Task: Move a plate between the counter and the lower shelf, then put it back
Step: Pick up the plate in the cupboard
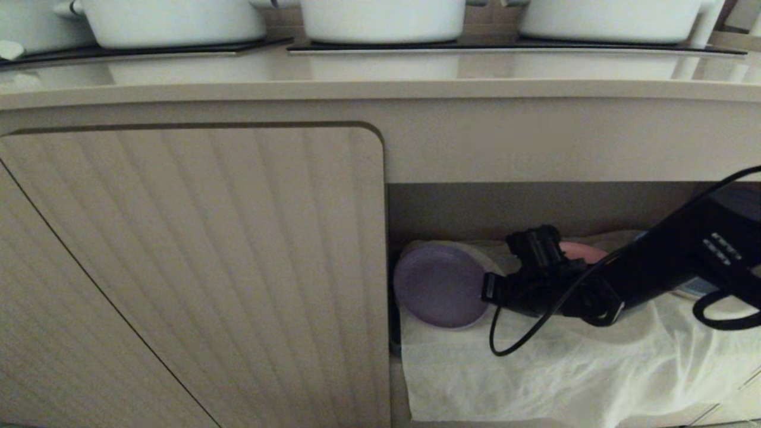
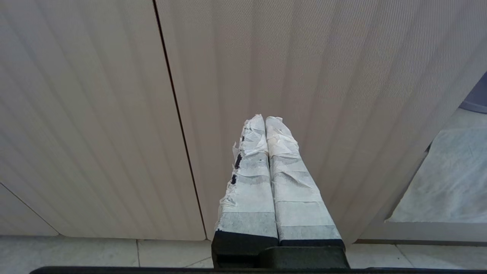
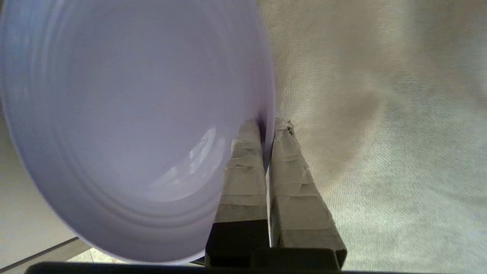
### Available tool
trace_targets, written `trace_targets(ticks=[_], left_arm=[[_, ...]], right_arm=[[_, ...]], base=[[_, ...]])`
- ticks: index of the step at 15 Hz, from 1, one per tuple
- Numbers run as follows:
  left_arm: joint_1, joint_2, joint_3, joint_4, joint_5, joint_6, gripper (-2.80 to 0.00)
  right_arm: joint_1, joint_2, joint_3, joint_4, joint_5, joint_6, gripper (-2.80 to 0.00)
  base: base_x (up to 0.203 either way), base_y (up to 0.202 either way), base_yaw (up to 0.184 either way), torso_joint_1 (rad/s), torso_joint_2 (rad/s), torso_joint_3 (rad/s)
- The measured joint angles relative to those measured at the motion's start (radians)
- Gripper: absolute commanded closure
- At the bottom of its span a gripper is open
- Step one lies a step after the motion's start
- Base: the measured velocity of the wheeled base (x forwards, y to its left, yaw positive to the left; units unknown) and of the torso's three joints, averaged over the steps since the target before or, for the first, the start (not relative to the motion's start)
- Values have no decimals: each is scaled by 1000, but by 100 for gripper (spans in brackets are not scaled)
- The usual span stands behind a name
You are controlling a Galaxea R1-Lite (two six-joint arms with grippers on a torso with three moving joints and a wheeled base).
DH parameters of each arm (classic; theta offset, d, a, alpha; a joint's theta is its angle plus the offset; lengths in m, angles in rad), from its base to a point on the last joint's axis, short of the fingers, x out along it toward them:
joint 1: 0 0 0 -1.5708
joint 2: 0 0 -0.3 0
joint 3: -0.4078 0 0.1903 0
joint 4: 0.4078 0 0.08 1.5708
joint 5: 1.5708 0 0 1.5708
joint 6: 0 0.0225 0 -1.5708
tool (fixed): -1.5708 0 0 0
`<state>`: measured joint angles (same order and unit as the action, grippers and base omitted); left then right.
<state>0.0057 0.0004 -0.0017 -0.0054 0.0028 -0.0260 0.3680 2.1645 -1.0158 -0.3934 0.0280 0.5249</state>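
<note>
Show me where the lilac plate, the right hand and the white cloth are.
lilac plate point(image 1: 439, 284), head view, its centre.
right hand point(image 3: 266, 127), right wrist view, between fingertips.
white cloth point(image 1: 535, 374), head view, hanging front part.

Under the long beige counter point(image 1: 380, 89) with its white pots point(image 1: 380, 18), the black right gripper point(image 1: 489, 289) reaches into the cloth-lined lower shelf point(image 1: 535, 368), pinching the small round pale lilac plate point(image 1: 440, 285) at its rim.
</note>
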Motion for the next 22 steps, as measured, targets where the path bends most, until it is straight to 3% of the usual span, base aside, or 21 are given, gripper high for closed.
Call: trace_targets(ticks=[22], left_arm=[[0, 0, 0, 0, 0, 0, 0]], right_arm=[[-1, -297, 340, 0, 3, 2, 0]], base=[[0, 0, 0, 0, 0, 0]])
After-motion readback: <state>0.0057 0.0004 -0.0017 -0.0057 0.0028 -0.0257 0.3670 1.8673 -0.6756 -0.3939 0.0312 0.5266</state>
